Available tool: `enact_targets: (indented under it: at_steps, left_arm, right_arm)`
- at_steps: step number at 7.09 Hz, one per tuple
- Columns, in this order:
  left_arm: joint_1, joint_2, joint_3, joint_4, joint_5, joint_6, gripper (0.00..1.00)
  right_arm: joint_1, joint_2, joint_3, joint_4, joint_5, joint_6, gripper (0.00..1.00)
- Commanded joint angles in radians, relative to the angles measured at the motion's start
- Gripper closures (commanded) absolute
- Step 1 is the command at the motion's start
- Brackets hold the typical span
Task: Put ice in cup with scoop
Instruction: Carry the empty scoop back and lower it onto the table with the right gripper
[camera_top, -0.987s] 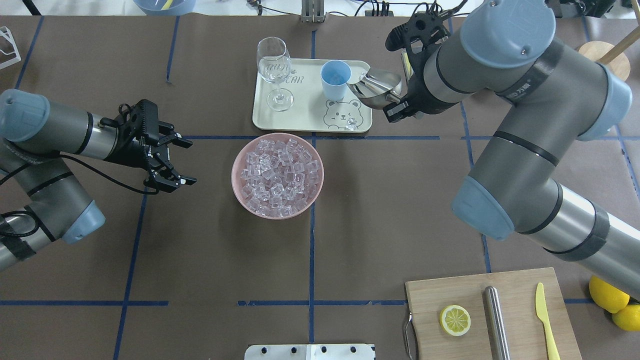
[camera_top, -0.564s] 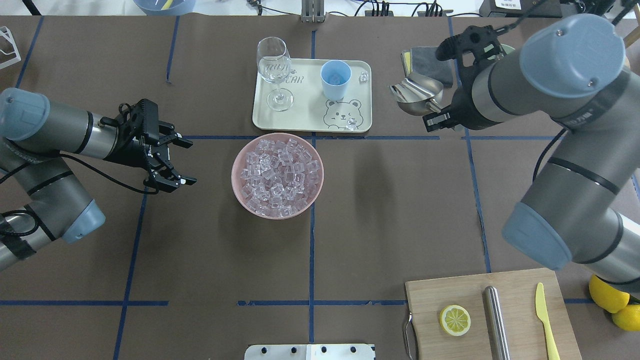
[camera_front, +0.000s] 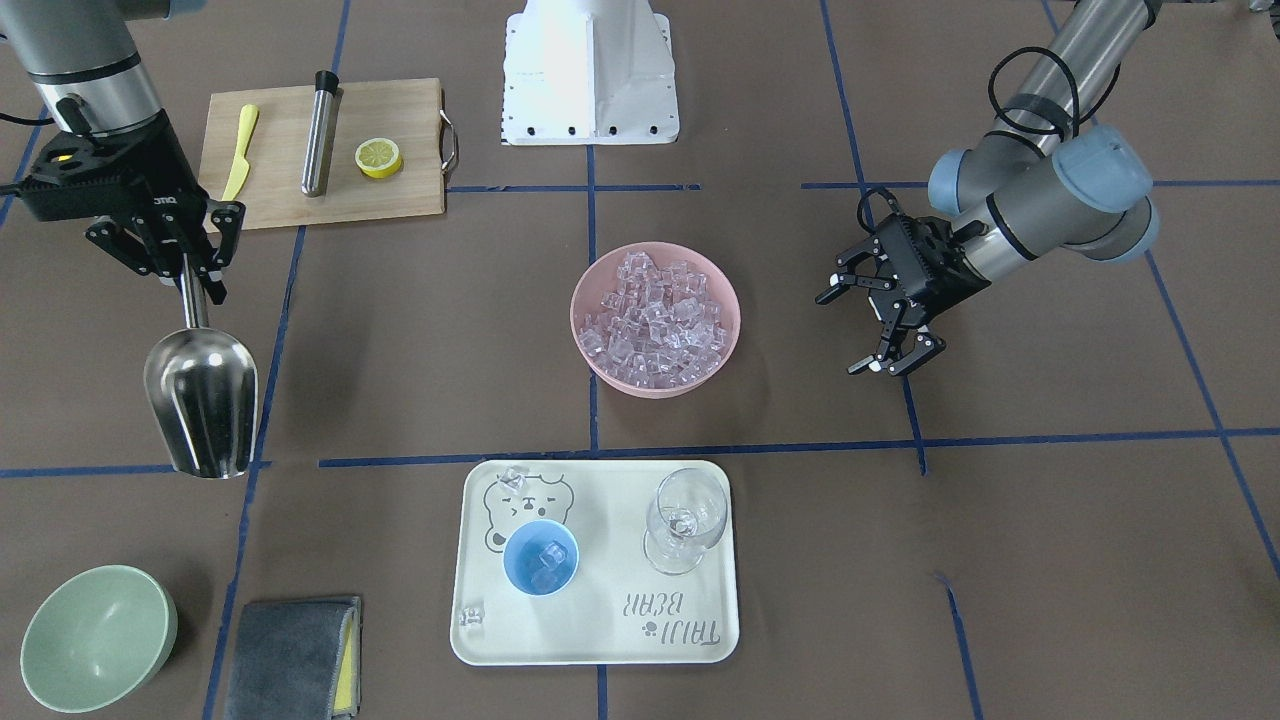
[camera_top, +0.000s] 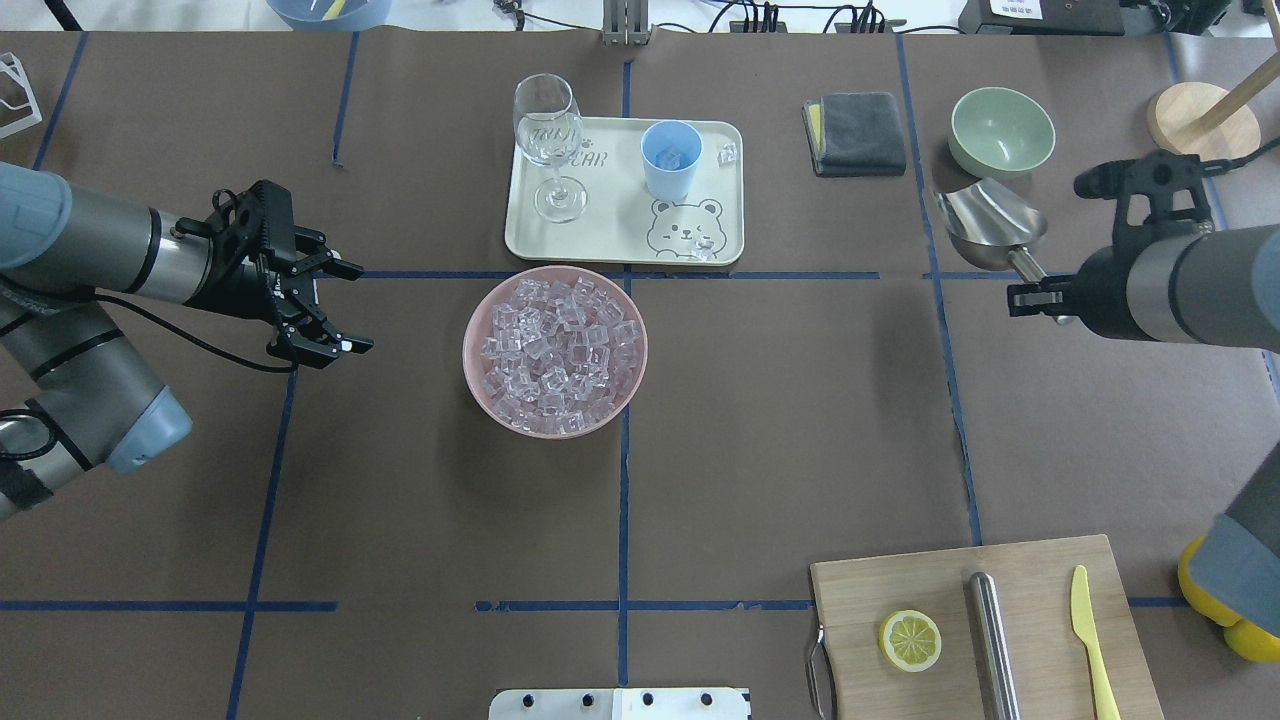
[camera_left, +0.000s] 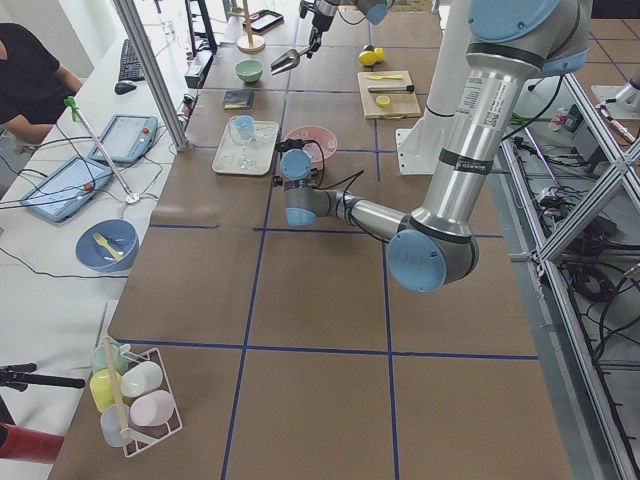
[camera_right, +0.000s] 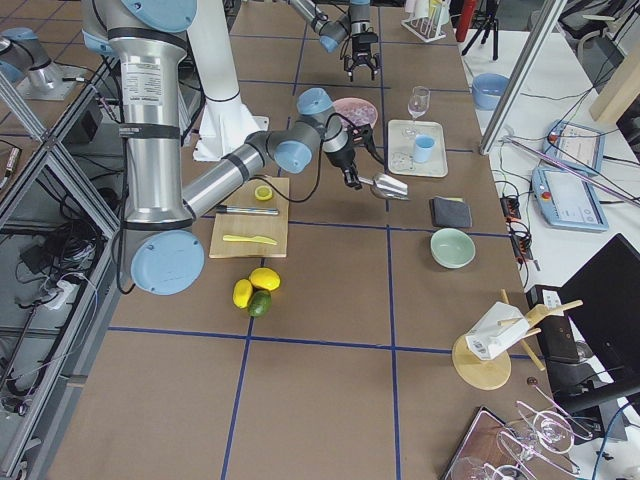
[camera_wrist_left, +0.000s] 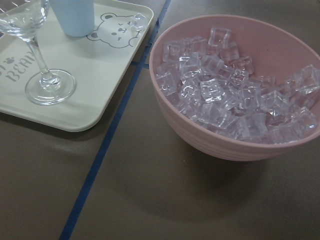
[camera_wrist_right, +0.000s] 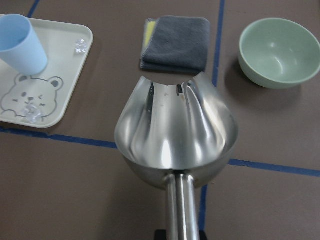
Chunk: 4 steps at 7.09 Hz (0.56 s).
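The light-blue cup (camera_top: 671, 158) stands on the cream tray (camera_top: 600, 240) and holds a few ice cubes (camera_front: 546, 563). Two loose cubes lie on the tray (camera_top: 727, 153). A pink bowl (camera_top: 478, 340) in front of the tray is heaped with ice (camera_top: 558, 350). My right gripper (camera_top: 1040, 292) is shut on the handle of the steel scoop (camera_top: 990, 225), held above the table right of the tray. The scoop's trough is empty in the right wrist view (camera_wrist_right: 176, 140). My left gripper (camera_top: 335, 305) is open and empty, left of the pink bowl.
A wine glass (camera_top: 548, 140) stands on the tray's left part. A grey cloth (camera_top: 856, 133) and a pale green bowl (camera_top: 1001, 130) lie beyond the scoop. A cutting board (camera_top: 985, 630) with a lemon half, a steel rod and a yellow knife sits at the near right.
My right gripper has carried the scoop away from the cup, to the right, well clear of the tray. A loose cube now shows beside the cup. My left gripper shifted slightly left.
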Motion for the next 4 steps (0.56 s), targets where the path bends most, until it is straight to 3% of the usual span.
enact_targets:
  at_steps: [1, 2, 4]
  left_arm:
    - [-0.057, 0.033, 0.001, 0.002, 0.005, 0.0, 0.0]
    - [-0.062, 0.064, 0.001, 0.01, 0.003, 0.0, 0.0]
    - [-0.094, 0.108, -0.009, 0.009, -0.004, 0.0, 0.0]
  right_arm:
    - [-0.018, -0.206, -0.004, 0.233, -0.057, 0.109, 1.0]
    - [-0.053, -0.241, -0.004, 0.262, -0.1, 0.128, 1.0]
    - [-0.204, -0.255, -0.004, 0.269, -0.268, 0.25, 1.0]
